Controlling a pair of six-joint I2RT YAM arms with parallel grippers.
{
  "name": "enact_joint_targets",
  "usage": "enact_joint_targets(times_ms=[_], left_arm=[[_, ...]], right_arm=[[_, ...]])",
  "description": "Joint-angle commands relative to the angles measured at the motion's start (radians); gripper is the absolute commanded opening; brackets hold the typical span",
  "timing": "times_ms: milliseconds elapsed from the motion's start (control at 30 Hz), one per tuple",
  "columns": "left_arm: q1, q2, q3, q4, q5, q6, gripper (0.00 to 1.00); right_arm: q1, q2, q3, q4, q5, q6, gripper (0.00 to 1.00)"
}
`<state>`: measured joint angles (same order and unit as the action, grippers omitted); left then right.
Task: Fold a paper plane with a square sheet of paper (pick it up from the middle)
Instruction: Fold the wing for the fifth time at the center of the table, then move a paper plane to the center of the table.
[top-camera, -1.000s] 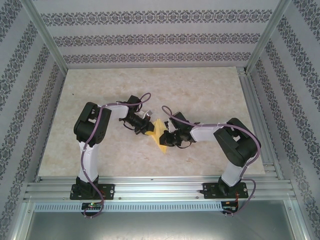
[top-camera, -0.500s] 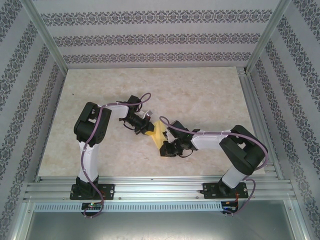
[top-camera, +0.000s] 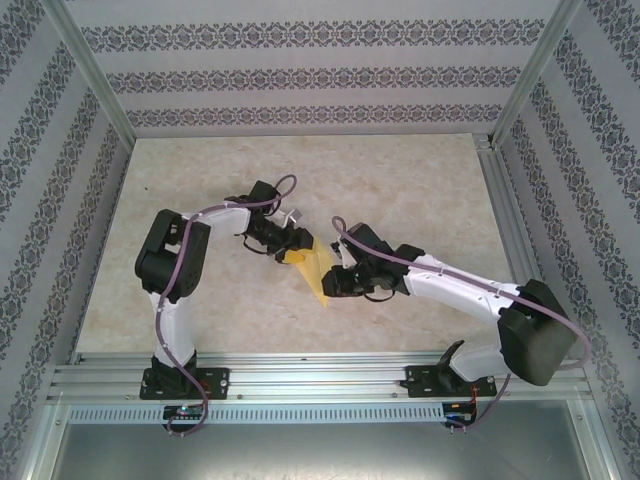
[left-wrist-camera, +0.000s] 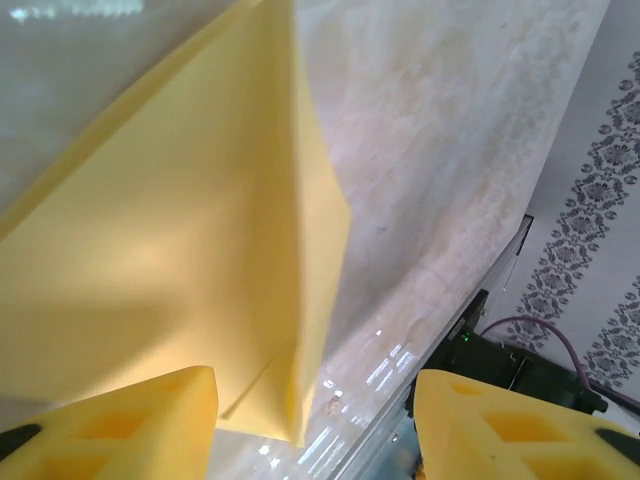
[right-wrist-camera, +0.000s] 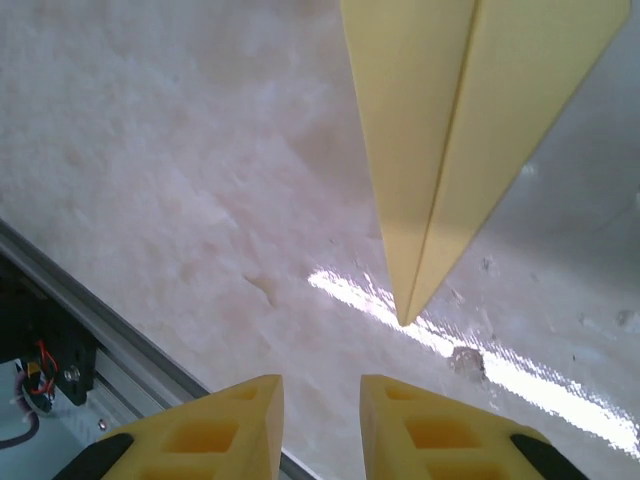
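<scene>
The square sheet of paper stands folded into a narrow, pointed pale-yellow paper plane (top-camera: 314, 270) with a centre crease, lying on the table between both grippers. In the left wrist view the paper plane (left-wrist-camera: 180, 220) lies close ahead, its tip reaching down between the fingers. My left gripper (top-camera: 298, 247) (left-wrist-camera: 315, 440) is open at the plane's upper left end, its jaws wide apart and holding nothing. My right gripper (top-camera: 336, 283) (right-wrist-camera: 320, 420) is open by a narrow gap just short of the paper plane (right-wrist-camera: 450, 130), whose tip points at it.
The marble-patterned table (top-camera: 400, 180) has free room at the back and on both sides. An aluminium rail (top-camera: 320, 375) runs along the near edge, and metal posts and patterned walls close in the sides.
Both grippers were shut at the paper and have opened, the left widely and the right a little. The right arm has stretched out, its elbow swinging right. The plane now lies flatter on the table.
</scene>
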<state>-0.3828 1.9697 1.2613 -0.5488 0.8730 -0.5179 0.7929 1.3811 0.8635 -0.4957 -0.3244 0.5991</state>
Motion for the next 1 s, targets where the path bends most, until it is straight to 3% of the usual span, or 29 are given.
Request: enact_joint_targets(times_ms=[0, 200, 367, 567, 700, 967], left_arm=[[0.039, -0.138, -0.020, 0.004, -0.127, -0.060, 0.59], [0.215, -0.268, -0.213, 0.072, -0.287, -0.212, 0.60], [0.338, -0.310, -0.340, 0.137, -0.261, -0.263, 0.60], [0.351, -0.344, -0.345, 0.085, -0.285, -0.218, 0.60], [0.351, -0.351, -0.346, 0.081, -0.276, -0.206, 0.60], [0.342, -0.359, -0.361, 0.116, -0.232, -0.204, 0.59]], right_arm=[[0.050, 0.043, 0.074, -0.018, 0.090, -0.061, 0.28], [0.145, 0.264, 0.287, -0.087, 0.192, -0.153, 0.35], [0.166, 0.487, 0.496, -0.208, 0.259, -0.182, 0.34], [0.154, 0.631, 0.632, -0.369, 0.462, -0.221, 0.38], [0.144, 0.617, 0.614, -0.381, 0.531, -0.221, 0.41], [0.138, 0.580, 0.603, -0.391, 0.475, -0.232, 0.44]])
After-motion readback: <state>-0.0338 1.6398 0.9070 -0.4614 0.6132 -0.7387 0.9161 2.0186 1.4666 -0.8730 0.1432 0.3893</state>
